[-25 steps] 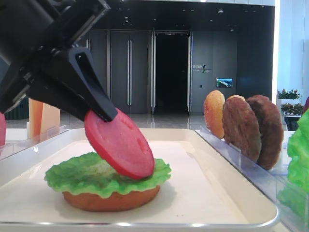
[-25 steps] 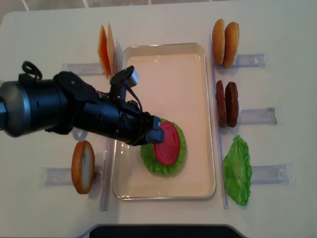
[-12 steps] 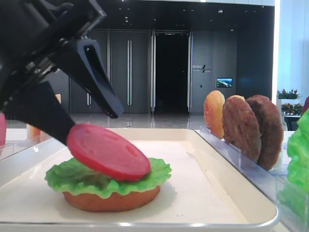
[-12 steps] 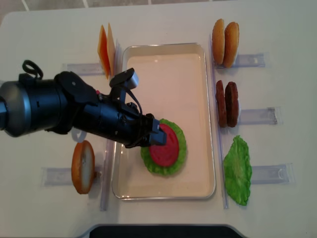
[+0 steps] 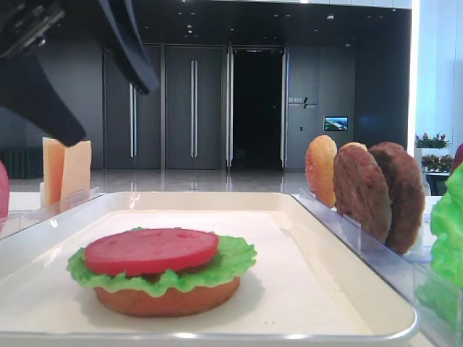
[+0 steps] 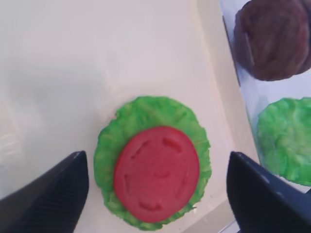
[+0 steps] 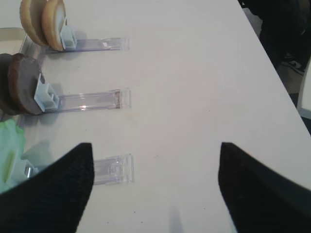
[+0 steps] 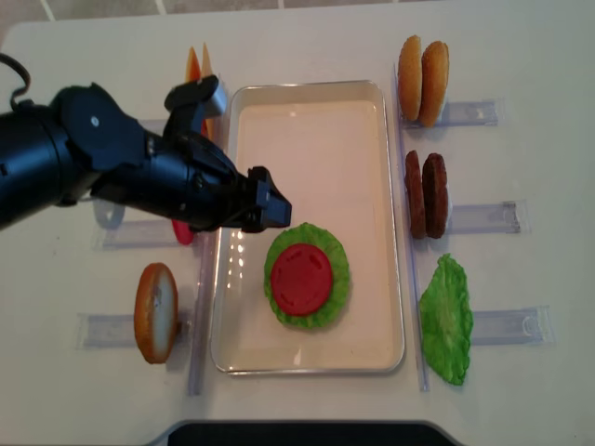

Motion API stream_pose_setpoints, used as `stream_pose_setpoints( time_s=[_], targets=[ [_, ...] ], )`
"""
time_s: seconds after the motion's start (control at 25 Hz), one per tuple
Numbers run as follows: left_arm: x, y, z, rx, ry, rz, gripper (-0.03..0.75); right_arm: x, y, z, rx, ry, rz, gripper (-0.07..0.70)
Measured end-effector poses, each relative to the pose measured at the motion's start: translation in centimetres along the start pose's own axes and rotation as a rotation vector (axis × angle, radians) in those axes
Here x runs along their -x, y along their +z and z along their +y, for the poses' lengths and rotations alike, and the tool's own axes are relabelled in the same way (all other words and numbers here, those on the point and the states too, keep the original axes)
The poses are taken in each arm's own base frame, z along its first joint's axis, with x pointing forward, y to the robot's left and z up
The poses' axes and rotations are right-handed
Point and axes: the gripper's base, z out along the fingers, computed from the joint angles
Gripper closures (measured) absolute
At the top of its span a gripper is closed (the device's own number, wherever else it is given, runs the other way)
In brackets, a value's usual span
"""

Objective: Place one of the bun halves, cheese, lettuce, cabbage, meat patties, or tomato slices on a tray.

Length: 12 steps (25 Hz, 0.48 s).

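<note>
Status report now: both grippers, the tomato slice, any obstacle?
Left gripper open, empty, above the tray. Right gripper open, empty. Tomato slice flat on lettuce. No obstacle seen.

The tray looks like smooth white plastic with a glossy rim, and the holders are clear shiny plastic. The tomato slice is smooth and matt, the lettuce ruffled, the meat patties rough and grainy.

The lettuce hides most of the bottom bun half.
</note>
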Motion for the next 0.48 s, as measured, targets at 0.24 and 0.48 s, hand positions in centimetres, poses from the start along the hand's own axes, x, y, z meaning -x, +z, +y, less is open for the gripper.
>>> stream_pose_setpoints(
  time_s=[0.24,0.48],
  targets=[
    [2.9,-2.1,-1.2,0.015,0.077,-0.021,0.029,0.0,0.0,0.0,0.000,0.000,0.000,0.097],
    [4.9,-5.0,1.3,0.199,0.062,0.031,0.029,0.0,0.0,0.0,0.000,0.000,0.000,0.097]
  ],
)
